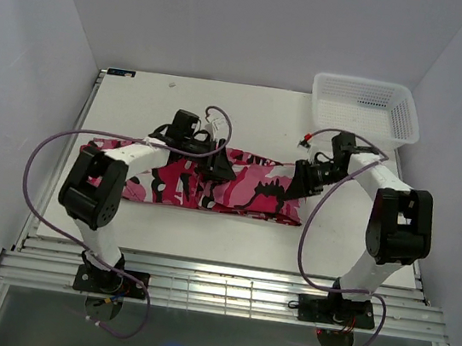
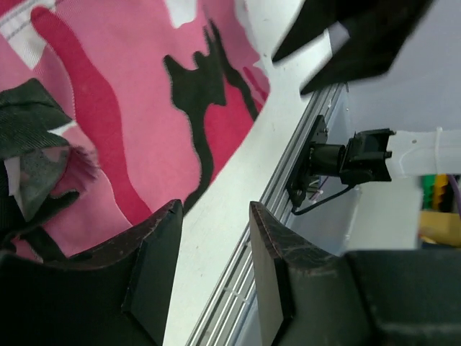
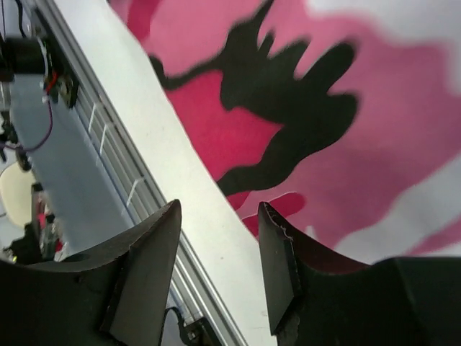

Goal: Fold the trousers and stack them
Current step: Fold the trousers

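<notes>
Trousers [image 1: 211, 189], pink camouflage with black and white patches, lie flat in one long band across the middle of the table [image 1: 138, 100]. The band runs left to right and sits somewhat nearer the table's front edge than its back.

The left gripper [image 2: 214, 210] stands about the table's centre, over the back edge of the band. Its jaws are apart and hold nothing, and bare table surface shows through the gap.

The right gripper [image 3: 216, 209] stands right of the table's centre, at the band's right end. Its jaws are likewise apart and empty, with the cloth edge and table showing between them.

No finger touches the cloth.

A white mesh basket [image 1: 365, 106] sits at the table's far right corner, well apart from the trousers.
</notes>
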`<state>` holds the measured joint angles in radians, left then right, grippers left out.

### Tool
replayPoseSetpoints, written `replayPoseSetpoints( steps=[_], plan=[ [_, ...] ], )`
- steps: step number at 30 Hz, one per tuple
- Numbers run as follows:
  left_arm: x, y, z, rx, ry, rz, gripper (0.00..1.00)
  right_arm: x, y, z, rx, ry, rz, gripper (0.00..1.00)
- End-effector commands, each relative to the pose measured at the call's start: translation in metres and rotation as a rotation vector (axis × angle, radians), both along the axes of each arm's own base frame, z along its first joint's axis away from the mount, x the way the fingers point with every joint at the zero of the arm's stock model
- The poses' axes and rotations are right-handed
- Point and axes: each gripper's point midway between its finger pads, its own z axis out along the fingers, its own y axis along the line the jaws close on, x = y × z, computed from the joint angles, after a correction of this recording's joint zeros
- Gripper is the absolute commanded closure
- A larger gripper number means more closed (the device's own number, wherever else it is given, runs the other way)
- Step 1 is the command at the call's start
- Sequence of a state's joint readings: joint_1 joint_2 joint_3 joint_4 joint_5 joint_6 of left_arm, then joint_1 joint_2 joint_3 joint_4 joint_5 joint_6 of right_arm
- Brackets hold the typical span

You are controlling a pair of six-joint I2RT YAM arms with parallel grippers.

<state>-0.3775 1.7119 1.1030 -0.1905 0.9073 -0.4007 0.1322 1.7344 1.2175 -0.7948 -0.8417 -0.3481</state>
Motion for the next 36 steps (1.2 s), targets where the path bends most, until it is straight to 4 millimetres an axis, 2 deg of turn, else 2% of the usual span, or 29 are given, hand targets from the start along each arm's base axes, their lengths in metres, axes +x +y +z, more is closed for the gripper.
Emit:
replayPoseSetpoints(
  steps=[1,2,3,5,7,8,9,12,13,15,17,18,19,21,22,23,24,25,27,29,30,32,33,36],
  plan=[
    [0.013,-0.013,-0.019,-0.061,0.158,0.071,0.46,-0.043,0.006,-0.015,0.03,0.042,0.091,0.47],
    [0.017,-0.01,-0.029,-0.054,0.19,0.09,0.43,-0.039,0.006,-0.024,0.023,0.027,0.077,0.47],
    [0.024,-0.005,-0.038,-0.041,0.205,0.114,0.41,-0.048,0.002,-0.04,-0.008,0.061,0.068,0.46],
    [0.046,0.003,-0.059,0.002,0.209,0.161,0.37,-0.048,-0.007,-0.068,-0.075,0.089,0.042,0.46],
    [0.075,0.02,-0.065,0.023,0.189,0.225,0.36,-0.048,-0.021,-0.097,-0.161,0.179,-0.022,0.46],
    [0.083,0.026,-0.074,0.034,0.195,0.239,0.35,-0.049,-0.022,-0.099,-0.155,0.199,-0.021,0.46],
    [0.089,0.042,-0.08,0.063,0.222,0.273,0.34,-0.045,-0.029,-0.104,-0.199,0.185,-0.025,0.46],
    [0.113,0.065,-0.076,0.112,0.145,0.291,0.29,-0.046,-0.04,-0.107,-0.262,0.185,-0.03,0.46],
    [0.108,0.071,-0.078,0.146,0.148,0.273,0.27,-0.047,-0.043,-0.108,-0.269,0.199,-0.028,0.46],
    [0.103,0.076,-0.063,0.127,0.131,0.241,0.26,-0.056,-0.044,-0.105,-0.261,0.243,-0.019,0.46],
    [0.095,0.075,-0.049,0.108,0.073,0.186,0.25,-0.056,-0.045,-0.097,-0.24,0.221,0.007,0.47],
    [0.083,0.071,-0.027,0.052,0.039,0.135,0.24,-0.053,-0.042,-0.083,-0.203,0.186,0.019,0.46],
    [0.077,0.069,-0.017,0.028,0.018,0.107,0.25,-0.054,-0.042,-0.073,-0.186,0.181,0.021,0.46],
    [0.058,0.063,-0.001,-0.016,-0.009,0.037,0.26,-0.034,-0.037,-0.041,-0.118,0.072,0.011,0.43],
    [0.052,0.061,0.011,-0.022,-0.035,0.015,0.28,-0.024,-0.04,-0.03,-0.094,0.042,-0.014,0.41],
    [0.045,0.059,0.014,-0.024,-0.06,-0.018,0.29,-0.013,-0.04,-0.02,-0.081,0.022,-0.044,0.38],
    [0.033,0.054,0.014,-0.031,-0.034,-0.048,0.31,0.006,-0.04,-0.004,-0.063,-0.032,-0.074,0.29],
    [0.027,0.052,0.017,-0.029,-0.042,-0.056,0.33,0.018,-0.043,0.003,-0.058,-0.053,-0.107,0.24],
    [0.018,0.046,0.013,-0.024,-0.024,-0.063,0.34,0.051,-0.046,0.007,-0.08,-0.094,-0.189,0.15],
    [0.013,0.048,-0.011,0.039,0.025,-0.031,0.37,0.078,-0.049,0.005,-0.099,-0.142,-0.246,0.12],
    [0.014,0.048,-0.02,0.048,0.053,-0.006,0.38,0.084,-0.048,-0.006,-0.095,-0.088,-0.285,0.09],
    [0.014,0.058,-0.054,0.137,0.114,0.045,0.4,0.095,-0.045,-0.014,-0.079,-0.056,-0.321,0.09],
    [0.013,0.062,-0.064,0.157,0.145,0.056,0.4,0.102,-0.044,-0.023,-0.07,-0.051,-0.335,0.08],
    [0.011,0.075,-0.098,0.234,0.228,0.083,0.41,0.106,-0.043,-0.046,-0.069,0.013,-0.359,0.07]
  ],
)
